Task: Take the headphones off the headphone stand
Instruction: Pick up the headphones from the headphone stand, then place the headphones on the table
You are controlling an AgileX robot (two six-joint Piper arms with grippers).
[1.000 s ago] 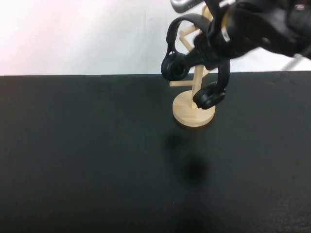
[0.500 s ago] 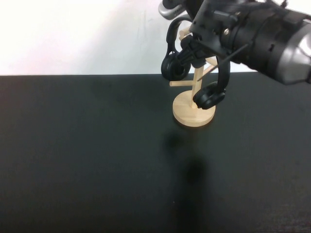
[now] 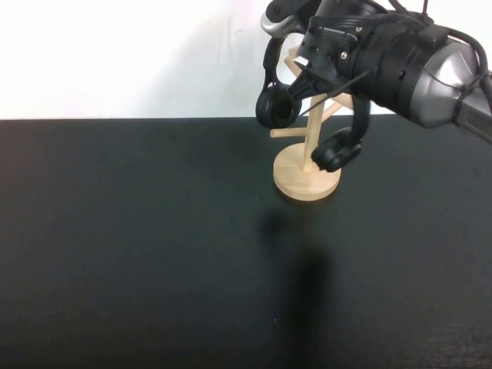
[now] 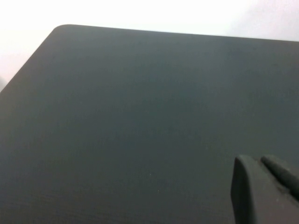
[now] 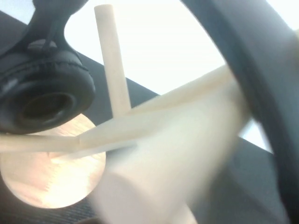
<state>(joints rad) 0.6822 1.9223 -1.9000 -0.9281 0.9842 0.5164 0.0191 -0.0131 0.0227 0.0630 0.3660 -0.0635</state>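
Note:
The black headphones (image 3: 275, 108) hang on the light wooden headphone stand (image 3: 306, 178) at the back of the table, one ear cup to the left of the pole and the other (image 3: 336, 151) low on the right. My right gripper (image 3: 315, 54) is at the top of the stand, against the headband, and its arm hides the stand's top. In the right wrist view the pole (image 5: 187, 154), a peg (image 5: 112, 60), an ear cup (image 5: 44, 93) and the headband (image 5: 261, 70) are very close. My left gripper (image 4: 257, 161) is shut and empty over bare table, outside the high view.
The black table (image 3: 154, 254) stretches wide in front and to the left of the stand. Its far edge meets a white wall just behind the stand. A rounded table corner (image 4: 63, 29) shows in the left wrist view.
My right arm has turned and shifted to the left over the stand's top. The headphones hang in almost the same place on the stand.

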